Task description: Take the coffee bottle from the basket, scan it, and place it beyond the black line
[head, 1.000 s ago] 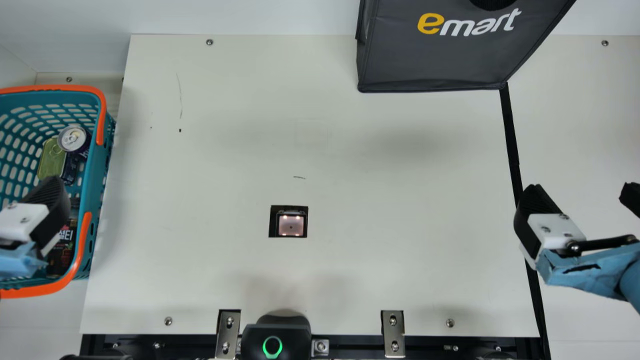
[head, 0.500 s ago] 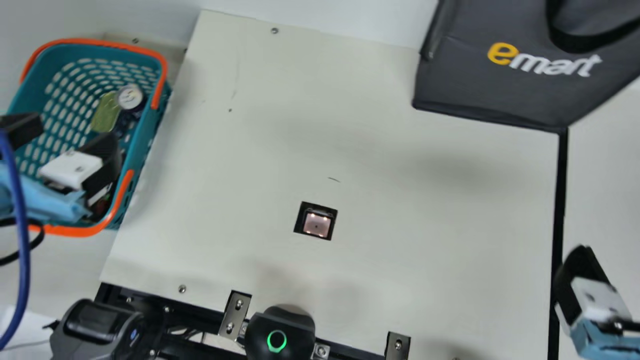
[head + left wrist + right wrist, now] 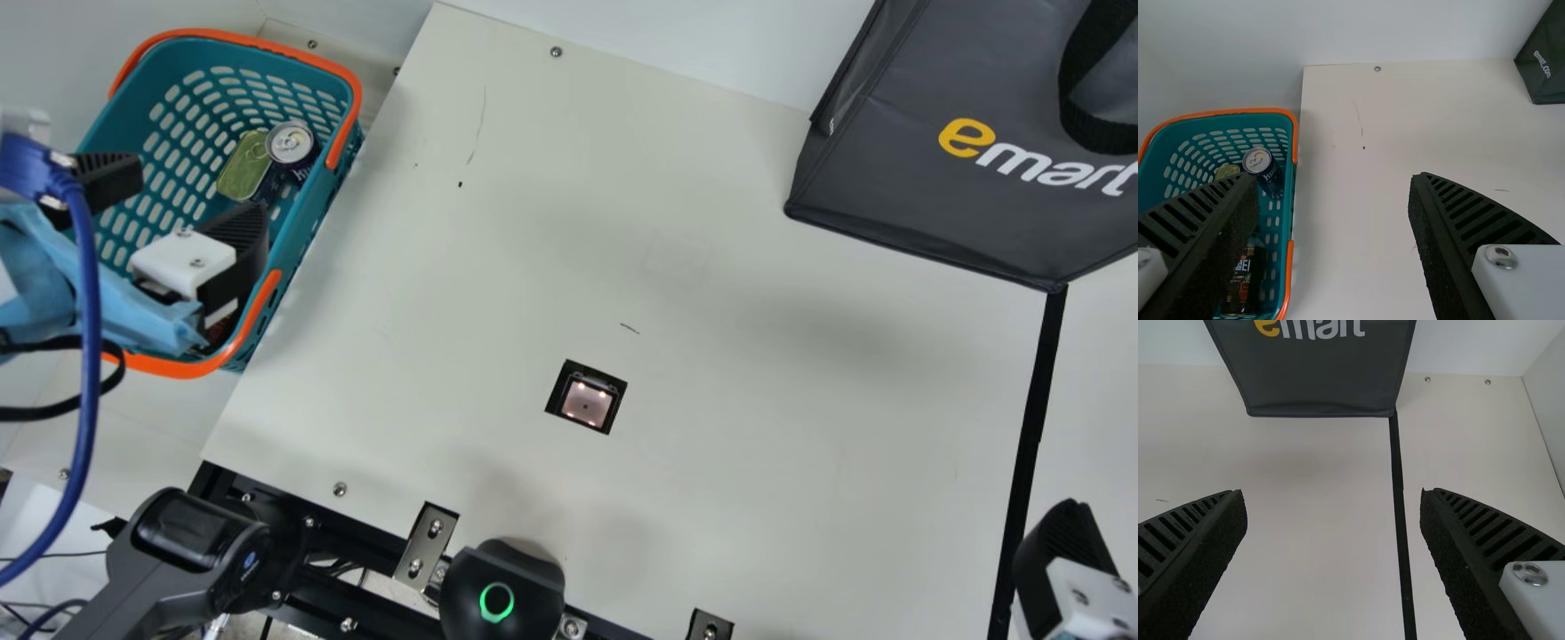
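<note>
Over the teal basket point(image 3: 313, 233) at the main view's left, my left gripper point(image 3: 182, 197) stands open and empty. The left wrist view has this gripper point(image 3: 1331, 193) above the basket point(image 3: 1293, 183), where a dark bottle with a red-marked label point(image 3: 1245, 277) lies, partly hidden by a finger. In the main view that bottle is mostly covered by the gripper. My right gripper point(image 3: 1067, 542) is by the black line point(image 3: 1031, 418); in the right wrist view the right gripper point(image 3: 1331, 503) is open, with the black line point(image 3: 1400, 513) between its fingers.
A dark can point(image 3: 292, 144) and a green-lidded tin point(image 3: 244, 166) share the basket. The scanner point(image 3: 587, 400) is set into the table point(image 3: 756, 444). A dark grey bag point(image 3: 907, 178) stands at the back right, and a blue cable point(image 3: 89, 356) hangs at the left.
The camera has turned toward the left, shifting the whole main view. Whether either arm moved is hard to tell; both grippers remain near the same places, and nothing has been taken hold of.
</note>
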Tool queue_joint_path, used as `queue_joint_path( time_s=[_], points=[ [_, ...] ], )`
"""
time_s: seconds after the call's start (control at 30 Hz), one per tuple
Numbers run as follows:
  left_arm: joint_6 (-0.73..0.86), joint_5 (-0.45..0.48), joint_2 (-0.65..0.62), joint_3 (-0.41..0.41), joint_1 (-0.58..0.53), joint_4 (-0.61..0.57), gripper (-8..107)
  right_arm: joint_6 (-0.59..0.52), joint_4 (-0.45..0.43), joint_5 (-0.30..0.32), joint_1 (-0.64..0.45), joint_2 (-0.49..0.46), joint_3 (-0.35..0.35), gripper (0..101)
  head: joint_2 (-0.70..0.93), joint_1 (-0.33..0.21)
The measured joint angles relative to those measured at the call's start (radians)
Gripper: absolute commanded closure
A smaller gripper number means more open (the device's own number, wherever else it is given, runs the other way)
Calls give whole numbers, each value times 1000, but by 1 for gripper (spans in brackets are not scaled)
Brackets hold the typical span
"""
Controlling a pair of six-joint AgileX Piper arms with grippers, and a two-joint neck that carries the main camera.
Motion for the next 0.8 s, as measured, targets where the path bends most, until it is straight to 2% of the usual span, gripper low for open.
queue_joint_path(
  time_s=[0.4, 0.8],
  points=[
    [-22, -22, 29, -2, 50, 15, 9, 0, 0, 0, 0, 0, 0, 10, 0, 0],
    [-15, -61, 55, 10, 162, 12, 9, 0, 0, 0, 0, 0, 0, 10, 0, 0]
  ],
)
